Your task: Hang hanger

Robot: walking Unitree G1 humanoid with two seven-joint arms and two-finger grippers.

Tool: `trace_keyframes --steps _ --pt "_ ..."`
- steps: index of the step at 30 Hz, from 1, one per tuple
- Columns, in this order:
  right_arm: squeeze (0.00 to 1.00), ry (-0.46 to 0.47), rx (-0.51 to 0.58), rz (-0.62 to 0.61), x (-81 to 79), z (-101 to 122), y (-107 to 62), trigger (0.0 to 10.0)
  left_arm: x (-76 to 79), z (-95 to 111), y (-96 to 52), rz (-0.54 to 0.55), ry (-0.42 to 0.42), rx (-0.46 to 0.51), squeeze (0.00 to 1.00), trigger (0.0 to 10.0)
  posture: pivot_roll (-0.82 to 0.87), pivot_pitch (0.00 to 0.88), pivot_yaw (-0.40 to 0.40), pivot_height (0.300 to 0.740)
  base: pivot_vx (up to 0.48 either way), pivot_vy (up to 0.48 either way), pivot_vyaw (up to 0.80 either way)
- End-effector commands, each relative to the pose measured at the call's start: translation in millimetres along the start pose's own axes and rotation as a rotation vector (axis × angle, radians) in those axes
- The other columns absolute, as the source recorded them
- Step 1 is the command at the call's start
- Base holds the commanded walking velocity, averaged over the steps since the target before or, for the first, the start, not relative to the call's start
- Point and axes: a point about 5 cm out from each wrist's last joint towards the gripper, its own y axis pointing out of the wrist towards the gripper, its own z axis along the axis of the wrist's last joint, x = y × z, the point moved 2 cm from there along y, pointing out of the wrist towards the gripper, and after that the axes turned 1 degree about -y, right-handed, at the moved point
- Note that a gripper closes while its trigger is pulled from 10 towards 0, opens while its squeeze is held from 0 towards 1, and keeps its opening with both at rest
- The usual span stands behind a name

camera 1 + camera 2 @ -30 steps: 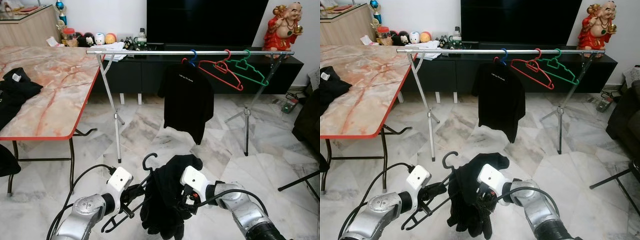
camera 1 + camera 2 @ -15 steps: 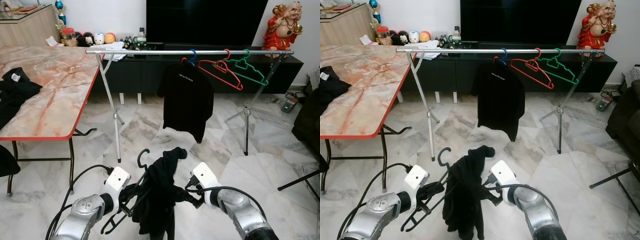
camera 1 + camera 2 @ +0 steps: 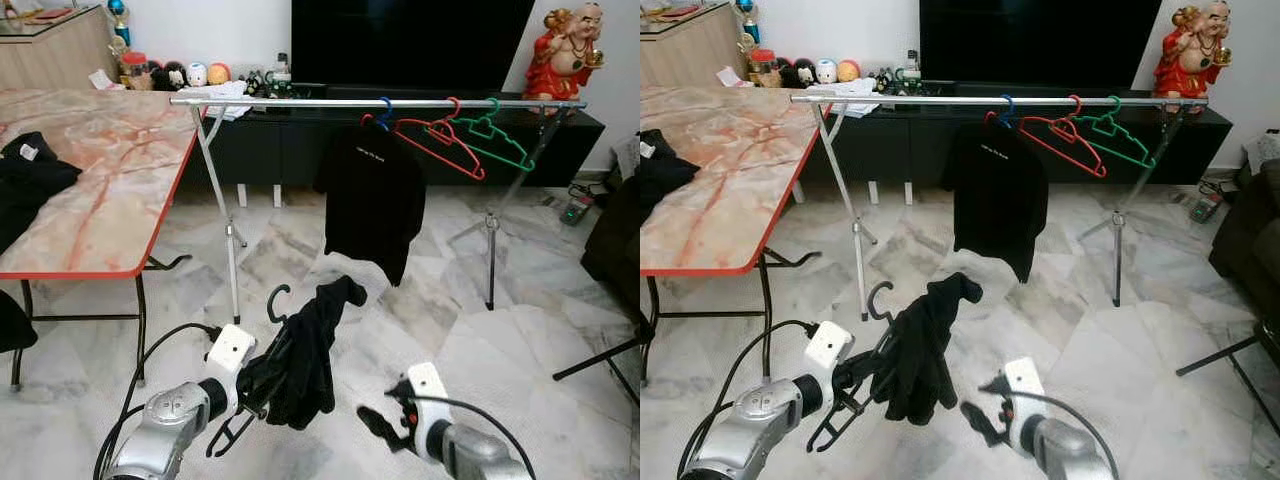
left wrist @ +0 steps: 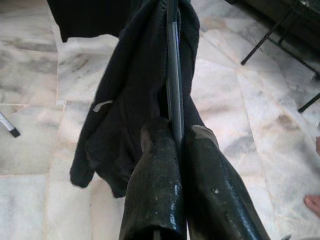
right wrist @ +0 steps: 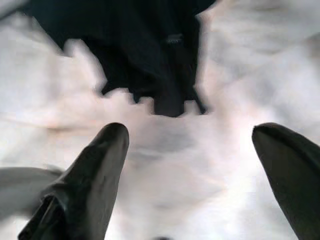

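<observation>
— So, why is it gripping the hanger (image 3: 262, 352) so low on the frame, rather than up by the hook?

— To leave the hook free, I'd guess. The left gripper (image 4: 176, 150) has both fingers pressed together on the hanger's thin bar, and the hook (image 3: 275, 299) pokes up bare above the black garment (image 3: 305, 345) draped over it — that's the end that has to catch the rail.

— And the other arm?

— The right gripper (image 3: 386, 424) sits low and off to the side, its fingers (image 5: 90, 170) spread wide with nothing between them, well apart from the cloth. It looks like one hand is meant to carry the load alone.

— Where does it go, then?

— On the silver rail (image 3: 300, 102) across the room, I'd say. A black T-shirt (image 3: 372, 205) hangs there already, with a blue hanger (image 3: 386, 108), a red hanger (image 3: 440, 140) and a green hanger (image 3: 492, 138) beside it. The long stretch towards the table is bare, so there's space — but the rail stands well away and higher than the hook is now.

— What's underfoot?

— Pale marble floor (image 3: 300, 250), glossy. A marble-patterned table (image 3: 100, 170) with a red edge stands on the robot's left, dark clothes on it, and a black TV cabinet (image 3: 270, 145) runs along the wall behind the rack
</observation>
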Motion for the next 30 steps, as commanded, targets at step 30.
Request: trace_keyframes --steps 30 --pt "0.0 -0.749 0.069 0.675 14.2 87 -35.6 10.0 36.6 5 -27.4 -0.52 0.295 -0.112 0.0 10.0 0.03 0.046 -0.043 0.74 0.0 0.0 0.0"
